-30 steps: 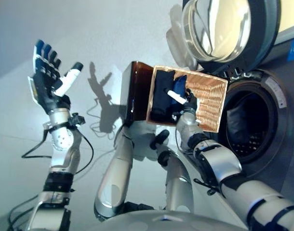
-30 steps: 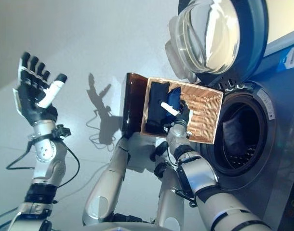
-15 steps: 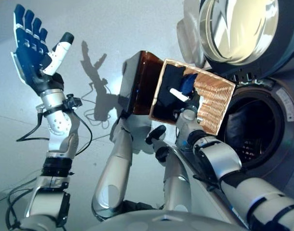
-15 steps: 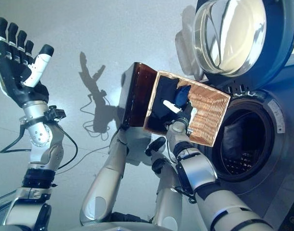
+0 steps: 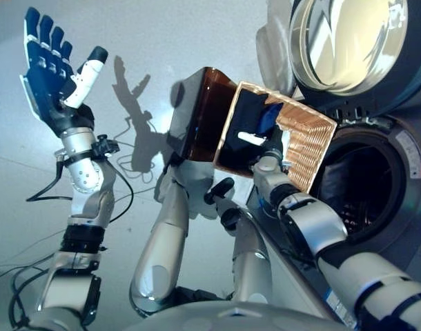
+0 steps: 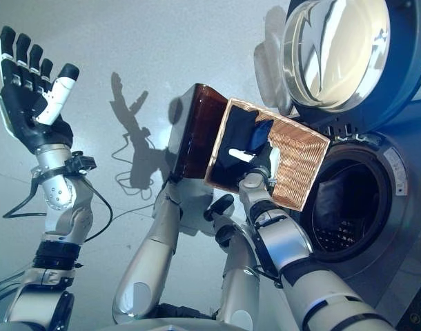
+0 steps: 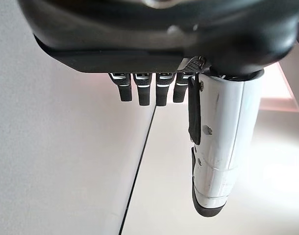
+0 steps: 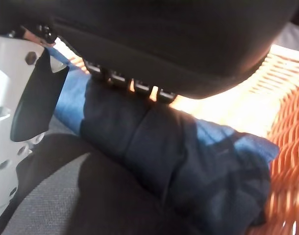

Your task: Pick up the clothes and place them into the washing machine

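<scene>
A wicker basket (image 5: 306, 146) stands in front of the washing machine and holds a black garment (image 5: 243, 116) and a blue garment (image 5: 269, 118). My right hand (image 5: 270, 147) is inside the basket, thumb stuck out, fingers straight and resting on the blue garment (image 8: 208, 161) above a dark grey cloth (image 8: 66, 196). It grips nothing. My left hand (image 5: 53, 77) is raised high at the left, open and empty, with its white thumb (image 7: 215, 147) spread from the fingers. The washing machine's drum (image 5: 362, 186) is open, and a dark cloth (image 6: 329, 196) lies inside it.
The machine's round glass door (image 5: 348, 41) is swung open above the basket. A dark brown box stands between the basket and the bare grey floor (image 5: 162, 41) to the left.
The camera has shifted. My left hand has shifted a little at about the same height and stays spread. My right hand remains in the basket on the clothes.
</scene>
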You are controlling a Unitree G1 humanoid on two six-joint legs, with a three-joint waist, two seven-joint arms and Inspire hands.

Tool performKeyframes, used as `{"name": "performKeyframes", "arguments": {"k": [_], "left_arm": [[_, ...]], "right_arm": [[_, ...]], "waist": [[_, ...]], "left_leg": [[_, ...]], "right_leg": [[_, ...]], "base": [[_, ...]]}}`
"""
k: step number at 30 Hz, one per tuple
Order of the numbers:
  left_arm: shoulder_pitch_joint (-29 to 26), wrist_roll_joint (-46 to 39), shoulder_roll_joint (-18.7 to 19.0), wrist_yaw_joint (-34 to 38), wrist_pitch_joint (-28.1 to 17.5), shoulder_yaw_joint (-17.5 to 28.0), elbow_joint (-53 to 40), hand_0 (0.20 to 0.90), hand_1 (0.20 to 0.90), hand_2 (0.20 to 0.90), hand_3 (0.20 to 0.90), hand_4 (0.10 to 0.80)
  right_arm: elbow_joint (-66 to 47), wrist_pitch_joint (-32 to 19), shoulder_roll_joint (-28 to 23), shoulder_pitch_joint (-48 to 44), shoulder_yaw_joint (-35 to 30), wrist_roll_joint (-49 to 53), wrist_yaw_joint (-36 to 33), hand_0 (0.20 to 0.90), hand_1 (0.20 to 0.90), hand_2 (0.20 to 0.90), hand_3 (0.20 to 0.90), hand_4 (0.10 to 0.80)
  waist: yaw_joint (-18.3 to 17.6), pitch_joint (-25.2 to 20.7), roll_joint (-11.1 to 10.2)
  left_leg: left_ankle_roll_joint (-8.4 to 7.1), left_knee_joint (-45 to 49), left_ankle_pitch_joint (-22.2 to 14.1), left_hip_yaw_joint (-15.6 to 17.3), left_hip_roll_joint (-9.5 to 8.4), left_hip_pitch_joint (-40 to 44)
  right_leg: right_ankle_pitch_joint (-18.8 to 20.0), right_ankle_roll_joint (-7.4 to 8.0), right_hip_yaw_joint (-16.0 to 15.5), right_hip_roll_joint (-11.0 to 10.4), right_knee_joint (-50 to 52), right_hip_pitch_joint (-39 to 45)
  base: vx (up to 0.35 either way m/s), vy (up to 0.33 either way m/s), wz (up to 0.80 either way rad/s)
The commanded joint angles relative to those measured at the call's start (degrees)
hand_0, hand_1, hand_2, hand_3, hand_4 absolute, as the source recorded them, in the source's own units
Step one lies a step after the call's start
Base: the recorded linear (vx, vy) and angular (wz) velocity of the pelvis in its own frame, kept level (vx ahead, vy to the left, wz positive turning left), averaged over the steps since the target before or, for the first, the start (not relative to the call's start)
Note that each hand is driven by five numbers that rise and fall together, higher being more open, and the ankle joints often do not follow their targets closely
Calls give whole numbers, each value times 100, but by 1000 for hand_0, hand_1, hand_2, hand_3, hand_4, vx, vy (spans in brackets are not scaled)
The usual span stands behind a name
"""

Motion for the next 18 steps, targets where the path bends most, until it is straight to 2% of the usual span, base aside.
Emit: {"name": "performKeyframes", "arguments": {"k": [1,18], "left_arm": [[122,37,141,-176,-641,216,-1082,900,900,900,900,800],[167,22,366,-249,-615,366,-1180,900,900,900,900,800]], "right_arm": [[-1,46,216,207,176,-343,66,900,900,900,900,800],[51,169,235,427,274,-601,237,900,900,900,900,800]], "waist": [[361,-29,110],[673,66,34]], "left_leg": [[46,19,-339,231,-435,-178],[13,20,-275,58,-555,-468]], "right_leg": [[-259,379,69,84,-137,398],[-291,497,-236,-37,-93,347]], "base": [[26,-32,8],[41,-9,12]]}}
